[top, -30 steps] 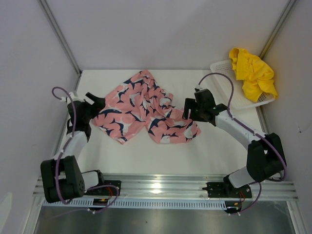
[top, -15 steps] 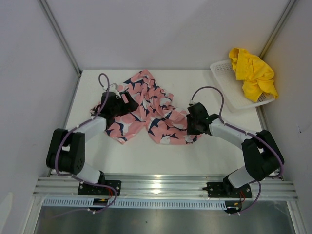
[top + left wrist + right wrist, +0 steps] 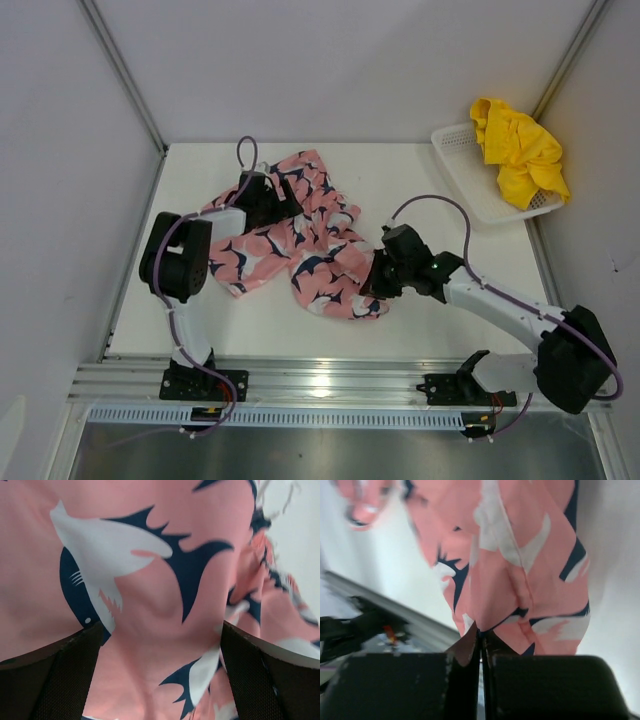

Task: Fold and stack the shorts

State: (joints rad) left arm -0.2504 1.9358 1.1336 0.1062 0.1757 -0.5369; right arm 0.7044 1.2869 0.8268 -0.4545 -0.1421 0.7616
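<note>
Your right fingers (image 3: pixel 481 655) pinch the pink leafy-print shorts (image 3: pixel 300 245) at their 4 o'clock edge; your left fingers (image 3: pixel 285 195) stand spread over their 11 o'clock part. Yellow shorts (image 3: pixel 520 150) sit in the basket (image 3: pixel 470 190) at 2 o'clock.

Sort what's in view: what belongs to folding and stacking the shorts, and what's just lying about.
Job: pink shorts, pinched by right gripper; yellow shorts; left gripper, open.
Lying about: basket, under the yellow shorts.
</note>
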